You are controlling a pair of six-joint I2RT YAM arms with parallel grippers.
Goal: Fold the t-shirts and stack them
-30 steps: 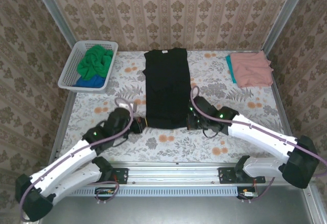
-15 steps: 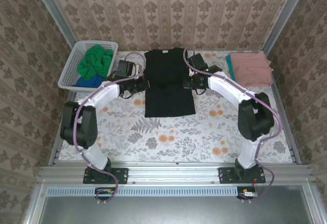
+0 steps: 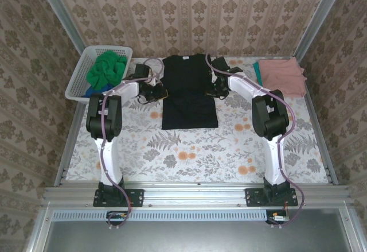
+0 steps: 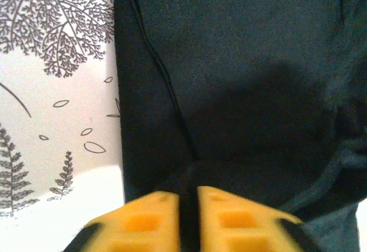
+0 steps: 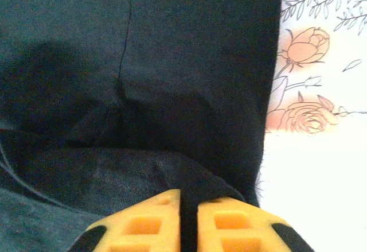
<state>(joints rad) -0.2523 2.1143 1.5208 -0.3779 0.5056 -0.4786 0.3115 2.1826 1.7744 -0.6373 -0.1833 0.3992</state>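
Down at the near edge, both arms rise from their bases and reach out over the flower-printed white tablecloth point(image 3: 183, 154), and there's the action in the middle-far part of the table: the black cotton t-shirt point(image 3: 189, 91) lies flat as a long narrow rectangle, collar at the far end, its near half doubled over on itself. The left gripper point(image 3: 161, 94) sits right at the shirt's left edge, and the right gripper point(image 3: 211, 91) mirrors it on the right edge. From the left wrist, the yellow fingers point(image 4: 155, 220) of the left gripper point(image 4: 188, 212) are almost together, just a thin slit, with a ridge of the black cotton t-shirt point(image 4: 246, 62) running into it. It's the same on the right wrist: the right gripper point(image 5: 189, 214) is nearly closed, with black cloth point(image 5: 189, 62) pinched up between the pads. At the far left stands a white plastic lattice basket point(image 3: 77, 82) holding a crumpled bright green tee point(image 3: 109, 68) over a blue tee point(image 3: 89, 93). At the far right, a folded salmon pink tee point(image 3: 282, 77) rests on a teal tee point(image 3: 258, 75), of which a strip peeks out at its left side.
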